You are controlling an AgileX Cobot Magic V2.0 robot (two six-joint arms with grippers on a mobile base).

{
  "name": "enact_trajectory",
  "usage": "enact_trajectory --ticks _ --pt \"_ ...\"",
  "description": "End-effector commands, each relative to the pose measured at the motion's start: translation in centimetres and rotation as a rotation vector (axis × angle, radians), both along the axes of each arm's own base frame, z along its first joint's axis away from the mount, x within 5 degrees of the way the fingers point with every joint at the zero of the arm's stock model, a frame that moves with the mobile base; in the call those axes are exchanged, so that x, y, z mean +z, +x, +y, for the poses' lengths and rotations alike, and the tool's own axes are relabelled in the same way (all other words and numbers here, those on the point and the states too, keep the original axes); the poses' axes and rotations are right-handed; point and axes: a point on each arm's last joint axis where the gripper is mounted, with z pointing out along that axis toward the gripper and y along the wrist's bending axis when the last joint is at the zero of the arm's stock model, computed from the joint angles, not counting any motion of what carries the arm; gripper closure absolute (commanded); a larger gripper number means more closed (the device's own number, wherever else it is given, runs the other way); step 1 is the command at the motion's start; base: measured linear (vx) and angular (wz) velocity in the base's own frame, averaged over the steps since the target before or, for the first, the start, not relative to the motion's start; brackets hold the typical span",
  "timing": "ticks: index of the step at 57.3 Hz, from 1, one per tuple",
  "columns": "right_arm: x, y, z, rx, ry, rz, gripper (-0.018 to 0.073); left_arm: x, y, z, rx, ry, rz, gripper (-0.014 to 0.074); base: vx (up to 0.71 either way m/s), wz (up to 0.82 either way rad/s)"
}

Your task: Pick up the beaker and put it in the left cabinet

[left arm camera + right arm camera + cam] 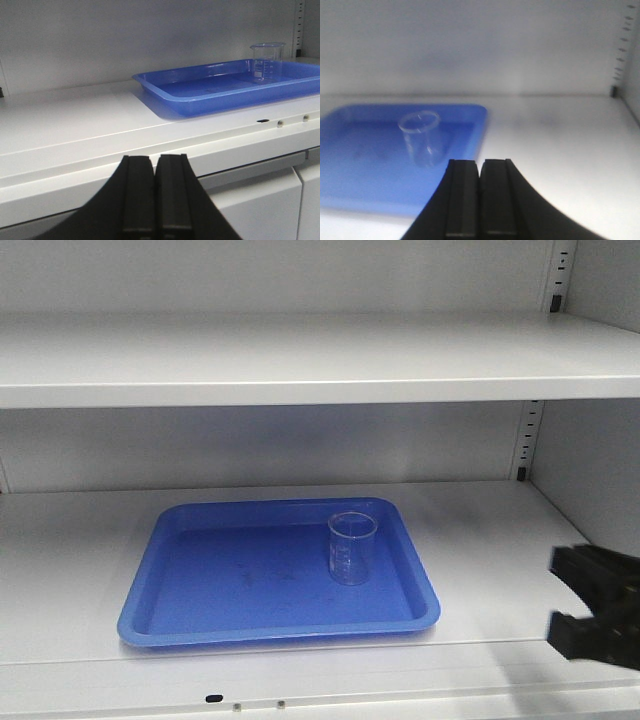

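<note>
One clear beaker (352,547) upright in blue tray (200,625), printed markings, both grippers closed, empty.

Left gripper (155,200): both black fingers are pressed together along their full visible length, with only a thin seam between them (no gap at the tips), and nothing is held. Right gripper (480,200): the same condition, fingers flush against each other and empty. In the front view, part of one black gripper shows at the lower right edge, level and pointing inward.
</note>
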Motion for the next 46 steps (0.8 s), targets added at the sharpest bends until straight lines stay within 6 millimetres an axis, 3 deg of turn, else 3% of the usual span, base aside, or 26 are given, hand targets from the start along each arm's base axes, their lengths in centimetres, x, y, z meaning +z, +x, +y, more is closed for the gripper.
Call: enact_trajectory --ticks 1,7,13,20,31,46 --pt "1.7 -2.3 -0.7 0.008 -0.043 -0.095 0.0568 0.3 -0.1 0.0 -0.004 -0.033 -0.081 0.0596 0.0 0.0" --pt "0.0 -5.4 -1.5 0.006 -0.02 -0.145 0.0568 0.3 -0.1 0.0 -0.004 -0.033 -0.081 0.0596 0.0 0.0" --pt "-3.1 -8.5 -2.4 0.004 0.005 -0.196 0.0568 0.3 -0.1 0.0 -0.004 -0.033 -0.081 0.0596 0.0 -0.01" --pt "-6.6 -10.9 -3.0 0.006 -0.018 -0.223 0.0568 0.3 -0.1 0.0 -0.004 -0.033 -0.081 0.0596 0.0 0.0" --pt "-10.8 -12.4 -3.5 0.002 -0.051 -0.258 0.0568 0.3 -0.1 0.0 -0.004 -0.033 -0.081 0.0596 0.0 0.0" --pt "-13.8 -13.3 -4.7 -0.168 -0.019 -0.269 0.0568 0.3 -0.1 0.0 -0.004 -0.033 -0.081 0.0596 0.0 0.0"
